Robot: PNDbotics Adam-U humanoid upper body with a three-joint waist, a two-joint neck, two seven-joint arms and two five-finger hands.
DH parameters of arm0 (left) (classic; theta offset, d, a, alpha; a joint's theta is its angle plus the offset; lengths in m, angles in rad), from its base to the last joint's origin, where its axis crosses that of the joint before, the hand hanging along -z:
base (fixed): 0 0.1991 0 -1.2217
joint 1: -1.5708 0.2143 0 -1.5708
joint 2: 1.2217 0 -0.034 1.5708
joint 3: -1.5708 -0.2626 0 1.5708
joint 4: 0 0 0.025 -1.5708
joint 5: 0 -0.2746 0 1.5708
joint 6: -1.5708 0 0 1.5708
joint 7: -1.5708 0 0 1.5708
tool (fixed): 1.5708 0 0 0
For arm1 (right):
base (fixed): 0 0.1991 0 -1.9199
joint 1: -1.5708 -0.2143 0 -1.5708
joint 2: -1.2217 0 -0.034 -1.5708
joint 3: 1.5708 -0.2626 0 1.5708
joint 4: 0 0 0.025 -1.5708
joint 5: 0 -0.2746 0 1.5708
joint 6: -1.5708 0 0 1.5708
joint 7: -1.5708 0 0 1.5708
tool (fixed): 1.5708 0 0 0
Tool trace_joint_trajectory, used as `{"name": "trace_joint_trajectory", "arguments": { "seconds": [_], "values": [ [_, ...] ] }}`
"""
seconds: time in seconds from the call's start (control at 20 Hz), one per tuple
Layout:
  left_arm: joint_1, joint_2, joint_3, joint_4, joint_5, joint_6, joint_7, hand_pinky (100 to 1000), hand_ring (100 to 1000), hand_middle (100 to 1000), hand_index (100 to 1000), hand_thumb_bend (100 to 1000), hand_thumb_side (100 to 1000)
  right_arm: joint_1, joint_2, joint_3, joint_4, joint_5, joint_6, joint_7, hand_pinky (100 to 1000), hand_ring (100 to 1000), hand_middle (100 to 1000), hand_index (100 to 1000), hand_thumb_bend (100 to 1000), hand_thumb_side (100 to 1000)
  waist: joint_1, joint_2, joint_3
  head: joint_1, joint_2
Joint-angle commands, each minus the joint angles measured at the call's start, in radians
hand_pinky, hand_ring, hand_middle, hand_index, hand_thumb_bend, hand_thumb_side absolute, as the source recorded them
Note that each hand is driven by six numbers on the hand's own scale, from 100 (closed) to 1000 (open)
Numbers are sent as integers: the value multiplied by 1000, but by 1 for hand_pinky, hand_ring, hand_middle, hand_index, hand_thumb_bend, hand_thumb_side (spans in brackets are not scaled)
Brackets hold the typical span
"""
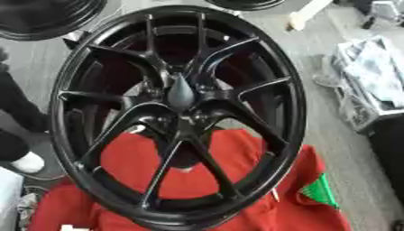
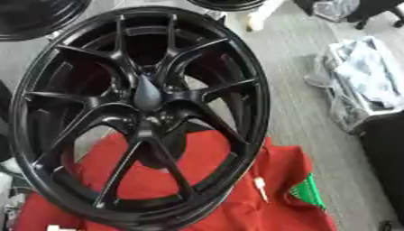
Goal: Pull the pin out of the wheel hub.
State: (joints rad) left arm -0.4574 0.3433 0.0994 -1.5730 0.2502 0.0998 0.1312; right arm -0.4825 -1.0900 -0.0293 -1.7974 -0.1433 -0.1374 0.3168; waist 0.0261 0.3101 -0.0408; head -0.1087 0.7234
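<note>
The black multi-spoke wheel hub (image 1: 177,117) stands tilted over a red cloth (image 2: 260,180) spread on the grey floor (image 2: 292,103). The dark, tapered pin (image 1: 181,92) sits in the hub centre, where the spokes meet. Neither robot hand is in view, so the state of the fingers cannot be told. A small white object (image 2: 259,187) lies on the cloth near its right edge, beside a green patch (image 2: 309,191)

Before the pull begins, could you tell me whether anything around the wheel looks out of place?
Nothing looks damaged or spilled. The black wheel sits on a rumpled red cloth, with the dark pin still at its hub. A small white object lies loose on the cloth beside the rim. Neither hand is in view.
</note>
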Motion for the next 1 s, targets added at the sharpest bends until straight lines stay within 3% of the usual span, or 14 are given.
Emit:
{"name": "trace_joint_trajectory", "arguments": {
  "seconds": [0.05,0.25,0.35,0.45,0.55,0.7,0.8,0.9,1.0],
  "values": [
    [-16,22,16,-24,1,-4,8,836,766,640,763,103,807,87,-36,-115,8,34,-9,-61,751,586,283,427,100,100,1,-14,-4,9,-17],
    [-17,18,21,-26,5,-6,13,836,766,641,763,106,808,230,53,-204,-3,103,-39,-90,776,628,351,486,100,100,10,-9,-10,17,-18],
    [-18,18,22,-27,6,-7,15,836,766,641,763,103,807,292,112,-244,-24,153,-52,-87,807,708,491,632,100,100,13,-8,-13,20,-16],
    [-18,18,23,-27,6,-6,17,836,766,640,762,100,802,341,163,-272,-39,200,-65,-72,853,801,699,832,143,100,15,-7,-17,25,-17],
    [-18,18,23,-27,6,-7,19,836,766,640,762,101,802,372,199,-292,-36,228,-73,-60,870,836,757,871,127,100,17,-7,-19,28,-18],
    [-19,18,23,-28,8,-10,20,836,766,640,762,100,801,392,234,-314,-14,237,-83,-71,885,861,797,900,100,485,18,-8,-21,29,-20],
    [-18,18,23,-27,8,-10,21,836,766,641,762,101,802,397,245,-323,2,223,-83,-97,888,861,807,905,100,652,19,-8,-22,29,-20],
    [-18,19,23,-27,8,-10,21,836,766,641,762,100,803,396,253,-327,12,192,-77,-127,889,855,810,911,100,778,18,-8,-22,28,-20],
    [-18,19,23,-26,8,-10,21,836,766,641,762,101,803,389,257,-328,17,139,-59,-162,881,842,797,904,100,777,18,-8,-21,29,-19]
  ]
}}
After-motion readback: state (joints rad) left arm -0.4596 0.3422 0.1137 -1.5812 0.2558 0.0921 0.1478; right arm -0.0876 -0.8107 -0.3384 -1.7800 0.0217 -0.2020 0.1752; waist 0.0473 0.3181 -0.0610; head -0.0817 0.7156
